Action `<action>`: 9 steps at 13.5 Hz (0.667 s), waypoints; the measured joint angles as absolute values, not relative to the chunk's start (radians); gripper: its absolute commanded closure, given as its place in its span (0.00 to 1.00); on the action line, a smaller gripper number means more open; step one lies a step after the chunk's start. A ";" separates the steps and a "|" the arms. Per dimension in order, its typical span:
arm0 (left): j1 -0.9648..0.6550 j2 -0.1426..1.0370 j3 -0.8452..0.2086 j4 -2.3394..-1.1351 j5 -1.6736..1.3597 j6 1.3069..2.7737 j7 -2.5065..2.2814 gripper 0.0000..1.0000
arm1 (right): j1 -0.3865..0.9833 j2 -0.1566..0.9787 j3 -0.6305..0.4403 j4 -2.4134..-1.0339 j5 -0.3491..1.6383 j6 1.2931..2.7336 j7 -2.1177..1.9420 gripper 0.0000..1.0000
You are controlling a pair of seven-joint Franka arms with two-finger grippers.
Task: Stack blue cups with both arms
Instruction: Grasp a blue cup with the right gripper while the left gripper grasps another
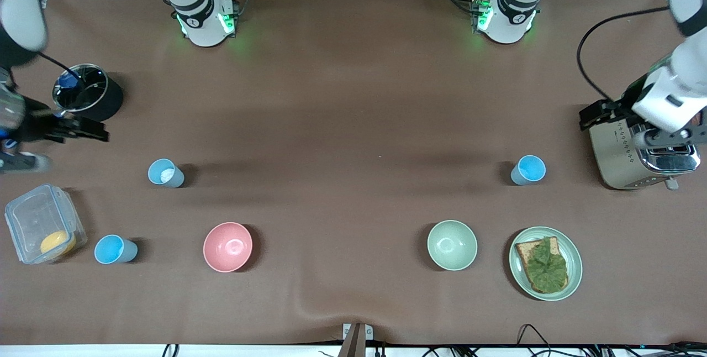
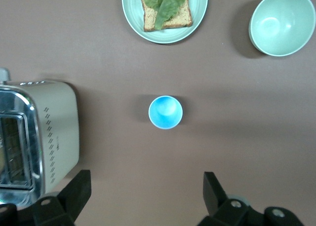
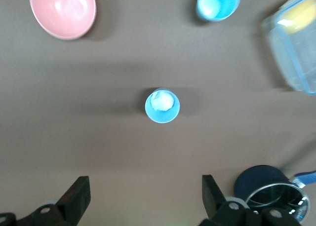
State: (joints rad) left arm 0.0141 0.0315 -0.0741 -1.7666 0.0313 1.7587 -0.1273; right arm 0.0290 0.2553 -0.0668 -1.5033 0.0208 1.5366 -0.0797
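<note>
- Three blue cups stand upright and apart on the brown worktop point(image 1: 353, 97), none nested yet, so the stacking looks not yet begun.
- One blue cup point(image 1: 528, 169) sits toward the left arm's end, just beside the toaster point(image 1: 640, 152). The left pincer point(image 2: 145, 196) hangs high over the worktop beside it, its fingers spread wide with nothing between them; I'd say it is lined up for a drop onto that cup.
- A second blue cup point(image 1: 165, 173) sits toward the right arm's end. The right pincer point(image 3: 145, 199) hovers near it in the same way, spread and empty, above the worktop's edge by the black pot point(image 1: 88, 93).
- A third blue cup point(image 1: 114, 250) stands closer to the front edge, just beside the clear lidded box point(image 1: 43, 224).
- Contents: the second cup shows a pale patch at its bottom, which may only be glare; I cannot tell. The other two look empty.
- The pink bowl point(image 1: 227, 246) and pale green bowl point(image 1: 452, 245) sit empty nearer the front edge.
- The green plate point(image 1: 545, 263) carries a slice of bread topped with leaves.
- The clear box holds something round and yellow, and the pot has something blue inside it.
- With cups at both ends, each arm seems placed to take the one closest to it.
</note>
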 measured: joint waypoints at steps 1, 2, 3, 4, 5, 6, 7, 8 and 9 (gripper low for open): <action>0.017 0.031 -0.074 -1.802 0.031 1.796 -0.127 0.00 | 0.038 0.300 -0.063 -1.511 0.021 1.564 -0.081 0.00; 0.020 0.031 -0.074 -1.836 0.031 1.833 -0.127 0.00 | 0.048 0.349 -0.061 -1.514 0.022 1.600 -0.080 0.00; 0.022 0.030 -0.074 -1.874 0.031 1.873 -0.127 0.00 | 0.055 0.397 -0.061 -1.515 0.022 1.634 -0.078 0.00; 0.023 0.030 -0.074 -1.911 0.031 1.910 -0.127 0.00 | 0.058 0.436 -0.061 -1.517 0.022 1.666 -0.075 0.00; 0.024 0.031 -0.074 -1.951 0.031 1.948 -0.127 0.00 | 0.059 0.467 -0.061 -1.525 0.022 1.709 -0.074 0.00; 0.024 0.031 -0.074 -1.987 0.031 1.983 -0.127 0.00 | 0.058 0.481 -0.062 -1.546 0.022 1.755 -0.073 0.00; 0.024 0.032 -0.074 -2.019 0.031 2.013 -0.127 0.00 | 0.058 0.483 -0.063 -1.571 0.022 1.791 -0.073 0.00; 0.024 0.033 -0.074 -2.048 0.031 2.044 -0.127 0.00 | 0.058 0.482 -0.062 -1.593 0.022 1.818 -0.073 0.00; 0.024 0.036 -0.074 -2.079 0.031 2.082 -0.127 0.00 | 0.058 0.482 -0.062 -1.615 0.022 1.836 -0.073 0.00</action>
